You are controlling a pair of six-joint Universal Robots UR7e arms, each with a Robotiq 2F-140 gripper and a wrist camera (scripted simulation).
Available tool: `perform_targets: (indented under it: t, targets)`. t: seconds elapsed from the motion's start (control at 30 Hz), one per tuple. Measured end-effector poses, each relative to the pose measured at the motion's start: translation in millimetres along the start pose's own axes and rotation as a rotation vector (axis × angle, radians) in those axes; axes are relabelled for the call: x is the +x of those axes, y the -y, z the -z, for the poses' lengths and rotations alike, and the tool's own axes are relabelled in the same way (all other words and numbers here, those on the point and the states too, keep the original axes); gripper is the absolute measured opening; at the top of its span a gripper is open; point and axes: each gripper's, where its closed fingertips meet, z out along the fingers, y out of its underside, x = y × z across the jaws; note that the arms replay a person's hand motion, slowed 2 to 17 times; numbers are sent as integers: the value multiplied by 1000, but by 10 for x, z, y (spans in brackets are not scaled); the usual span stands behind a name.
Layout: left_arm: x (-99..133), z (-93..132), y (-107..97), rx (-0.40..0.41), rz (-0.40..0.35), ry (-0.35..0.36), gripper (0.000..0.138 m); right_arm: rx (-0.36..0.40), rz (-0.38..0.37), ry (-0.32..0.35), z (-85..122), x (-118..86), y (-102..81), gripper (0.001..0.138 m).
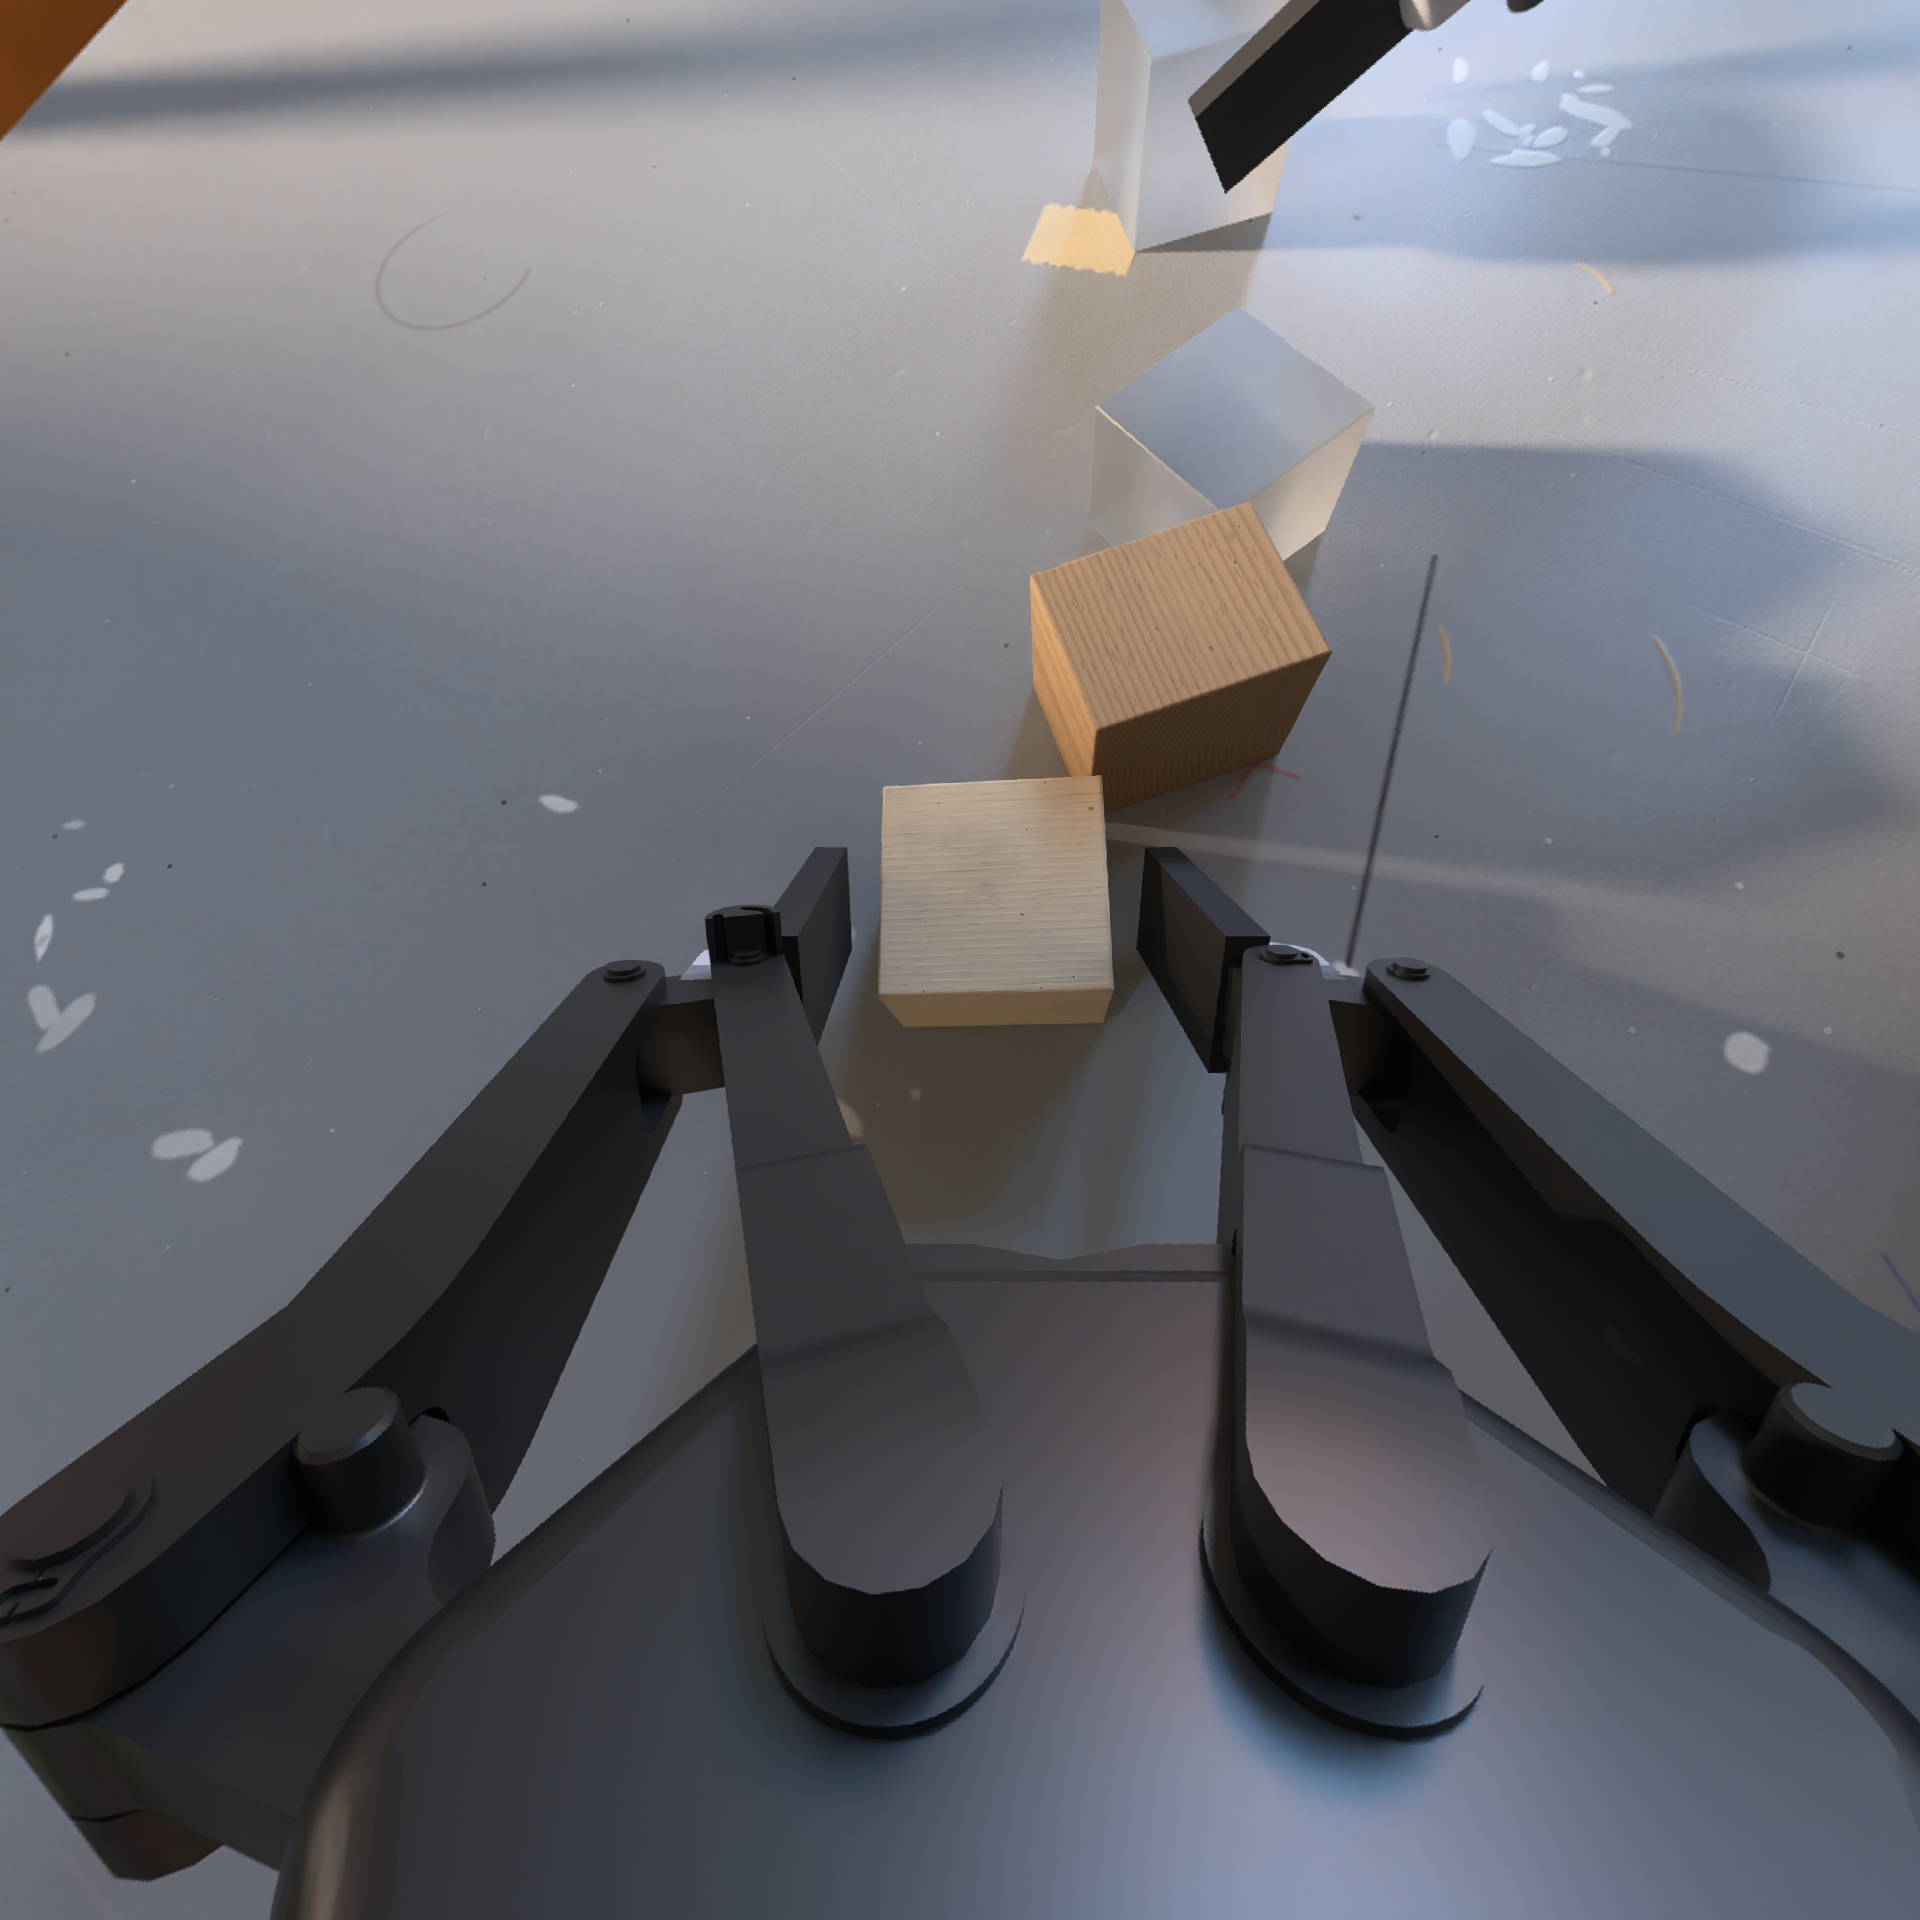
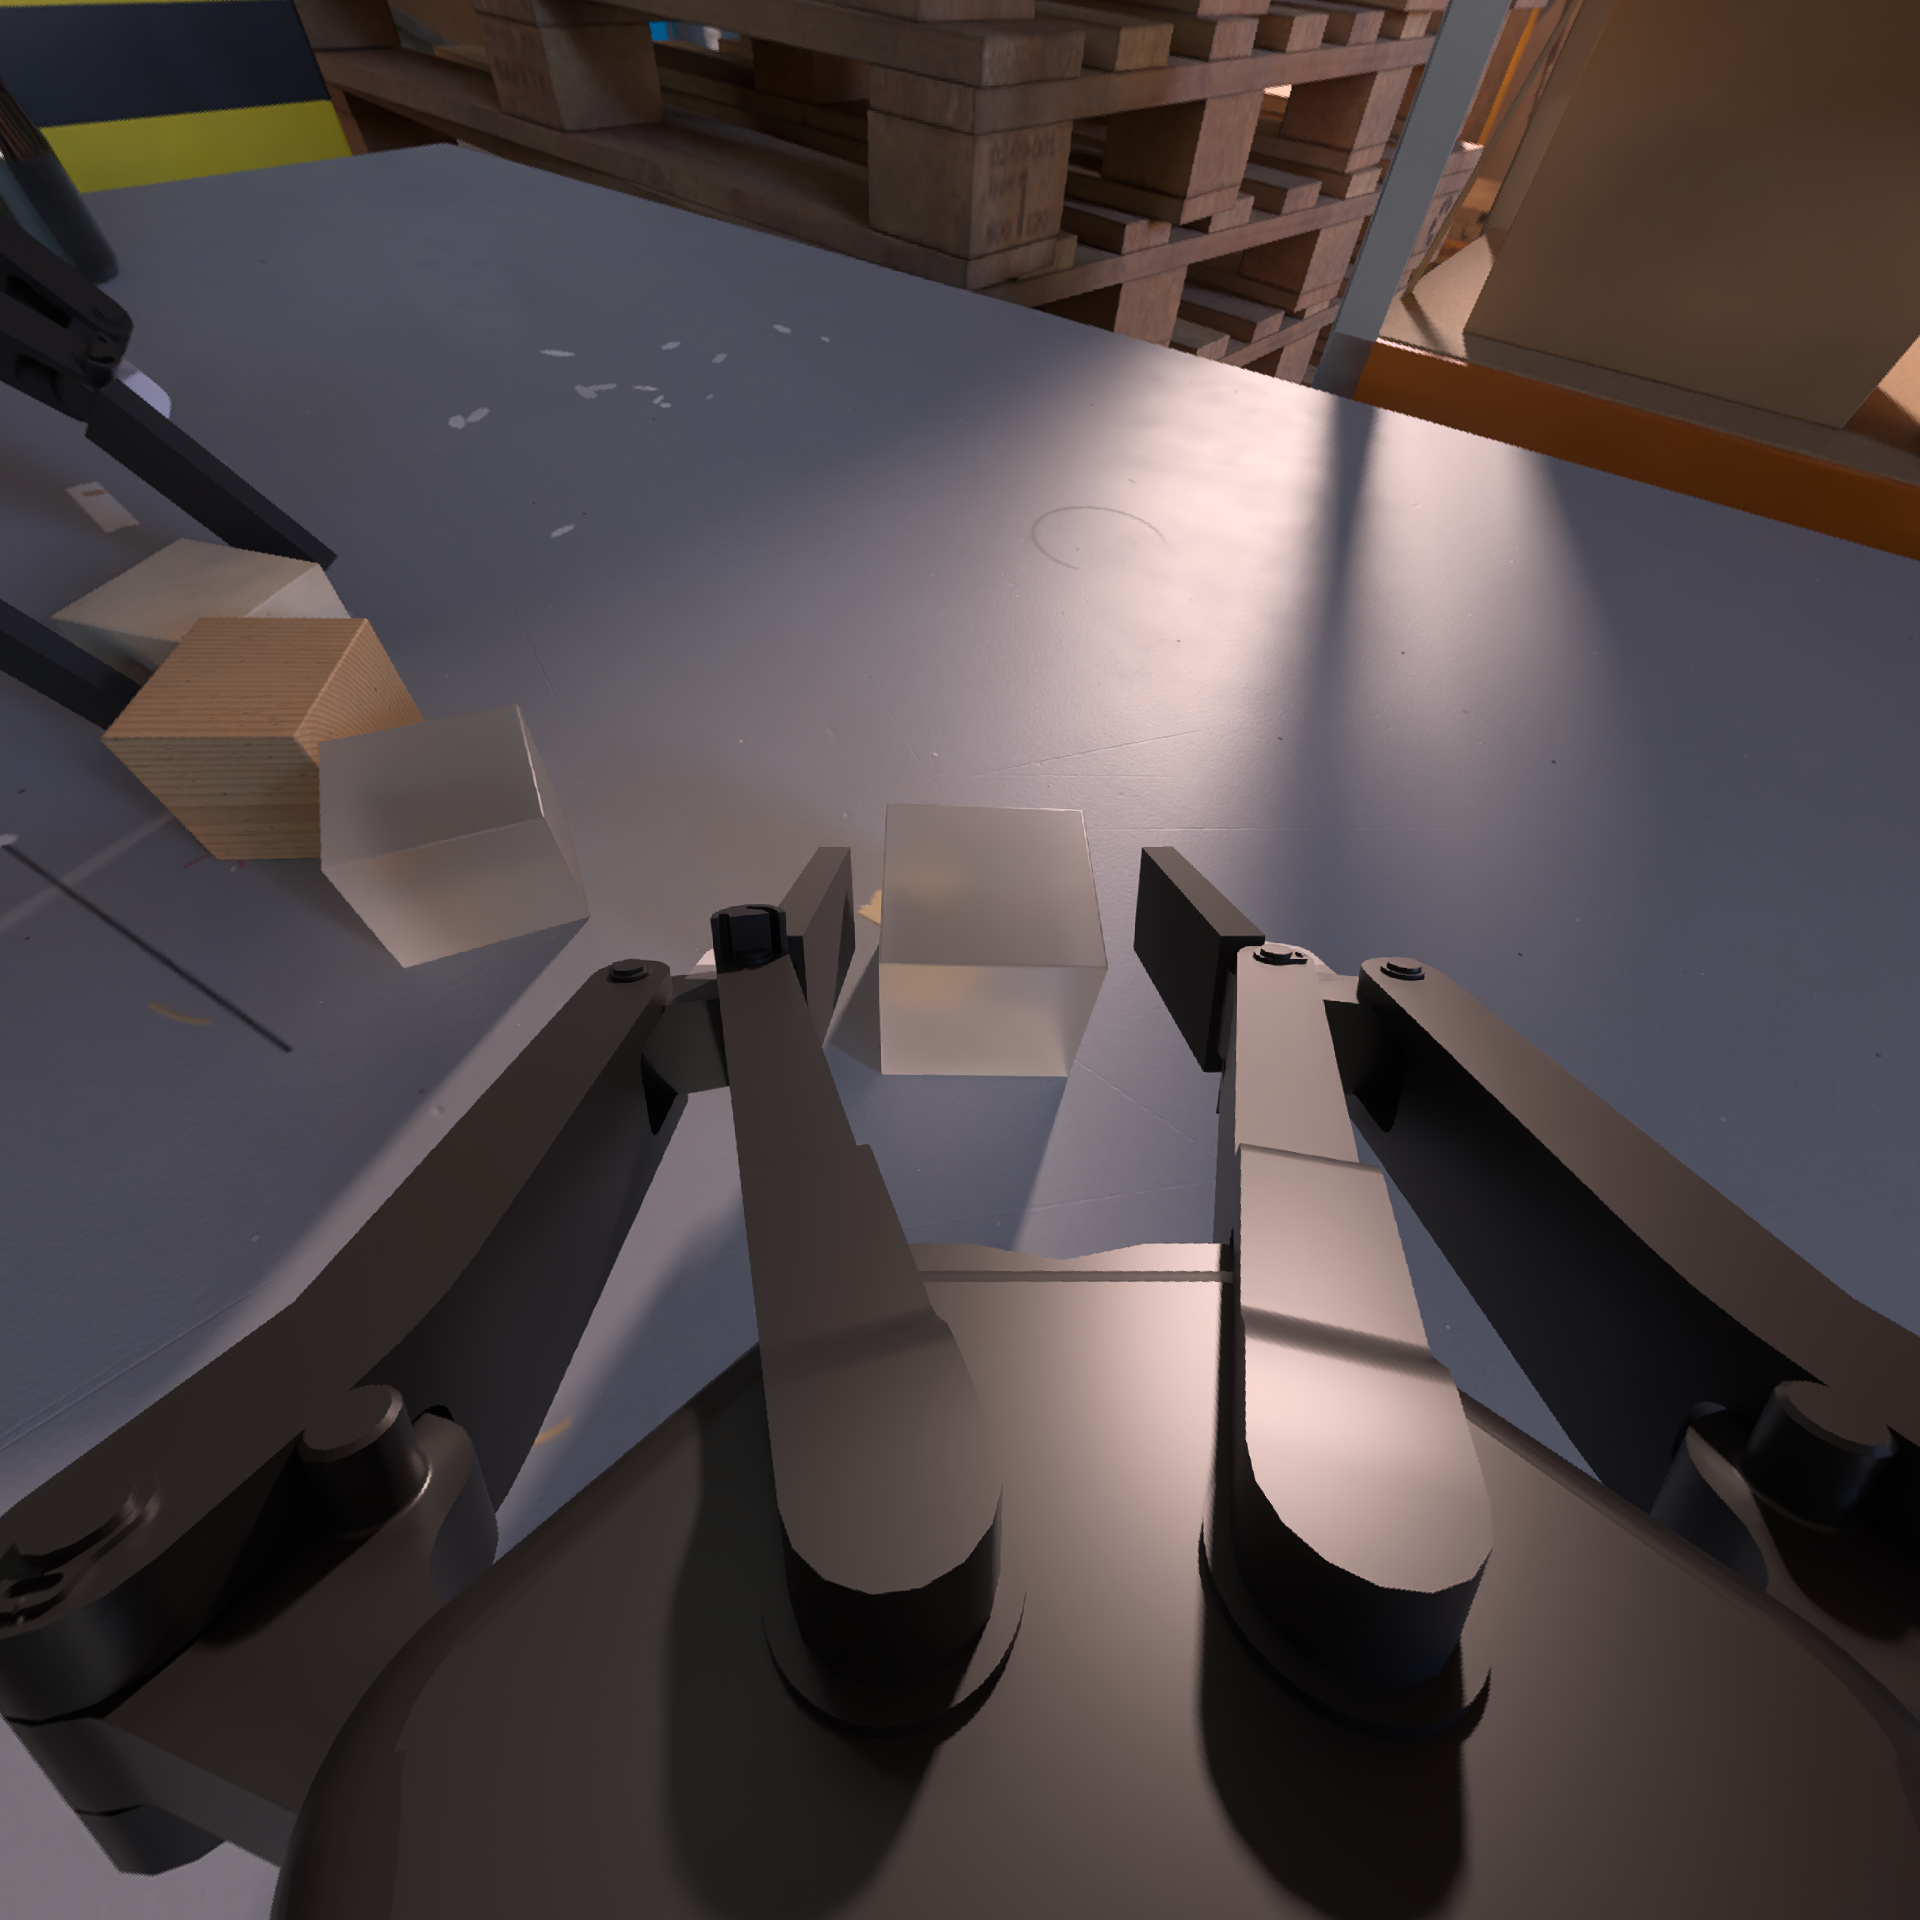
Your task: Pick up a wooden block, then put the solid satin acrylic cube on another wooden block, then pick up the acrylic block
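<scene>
The pale wooden block sits near the centre of the left wrist view, flat on the grey counter, squarely between the spread fingers of the left gripper. A dark pad stands on each side of it with a sliver of gap, so the fingers bracket the block without pressing it, set fairly wide. The block's faces run parallel to the pads; to my eye the coming move is a straight squeeze and lift.

Just beyond, toward upper right, a darker wooden block stands turned at an angle, its near corner close to the pale one. Past that a frosted acrylic cube appears to touch the darker block, and near the top edge is a second frosted acrylic piece.

In the right wrist view that second acrylic piece lies at centre between the open fingers of the right gripper, also ungripped, its longer side running away from the camera. The other acrylic cube sits at left against the brown block. So each arm is nearest its own target.

The counter is scuffed, flecked with pale chips. Behind it, stacked wooden pallets fill the upper frame, with an orange rail at upper right.
</scene>
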Motion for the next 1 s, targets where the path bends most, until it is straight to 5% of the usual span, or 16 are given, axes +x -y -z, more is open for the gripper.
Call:
perform_targets:
  t: [0.33, 0.5, 0.73, 1.0]
  targets:
    - [-4, -14, 24, 17, -7, 12, 71, 20, -10, 14, 3, -10, 23, 69]
    - [8, -21, 48, 33, -4, 8, 56, 19, -9, 23, -3, -23, 20, 66]
    - [2, -21, 44, 35, 4, 6, 56, 7, -5, 27, -6, -32, 2, 51]
    - [-75, 30, -10, 18, 11, 19, 56, 0, -11, 29, -4, -32, 3, 51]
